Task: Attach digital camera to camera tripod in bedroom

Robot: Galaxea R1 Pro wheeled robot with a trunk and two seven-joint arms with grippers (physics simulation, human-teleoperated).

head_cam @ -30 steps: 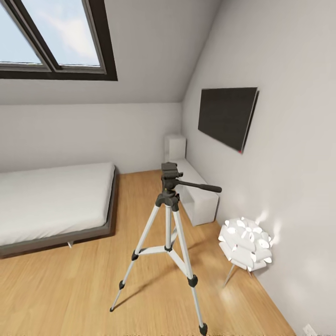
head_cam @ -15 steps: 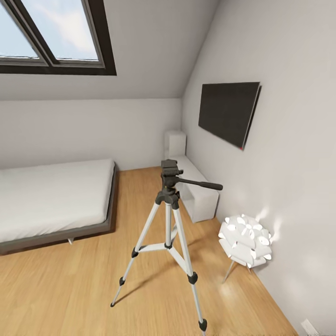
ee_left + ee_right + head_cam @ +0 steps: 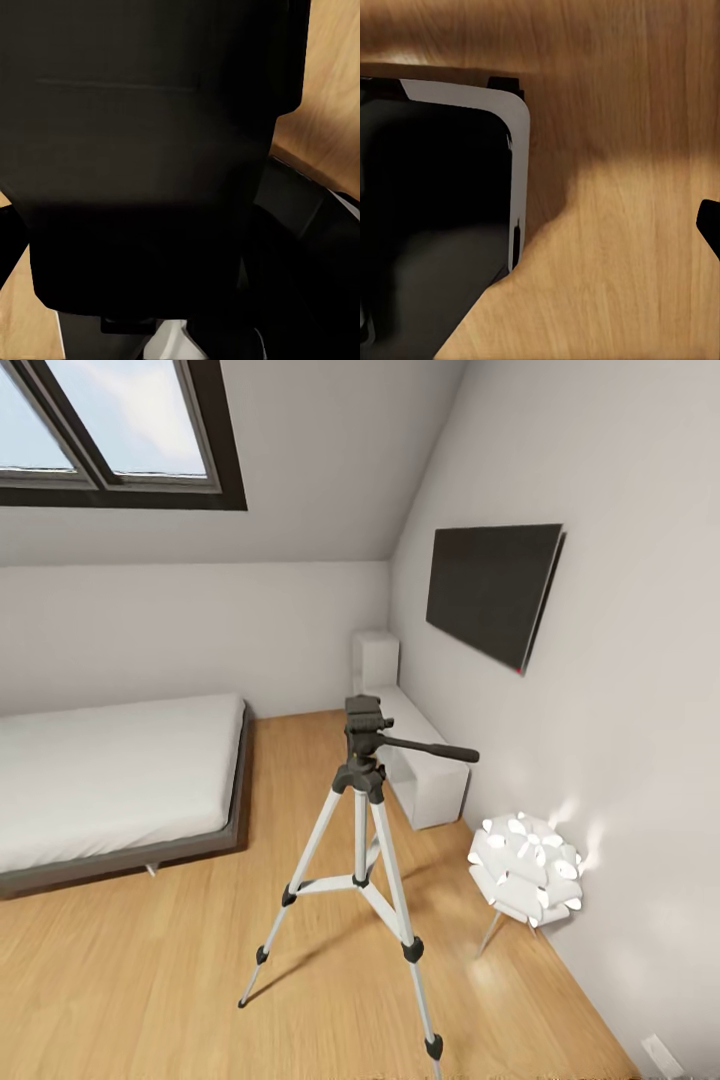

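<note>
The camera tripod (image 3: 362,830) stands upright on the bedroom's light wood floor, mid-view in the head view. Its silver-white legs are spread and its black head (image 3: 363,722) is bare on top. The long pan handle (image 3: 440,750) points right, toward the wall. In the left wrist view a black boxy body, the digital camera (image 3: 150,150), sits right against the lens and hides the left gripper's fingers. One black fingertip (image 3: 709,225) of my right gripper pokes in at the edge of the right wrist view, over bare floor, with nothing held.
A low grey bed (image 3: 110,780) with a white mattress lies left of the tripod. A white bench (image 3: 425,775) and a white petal lamp (image 3: 525,870) stand along the right wall under a dark screen (image 3: 490,595). My own base (image 3: 442,210) shows below the right wrist.
The whole head view has shifted a little, so the room sits slightly higher in the picture. The tripod itself has not moved.
</note>
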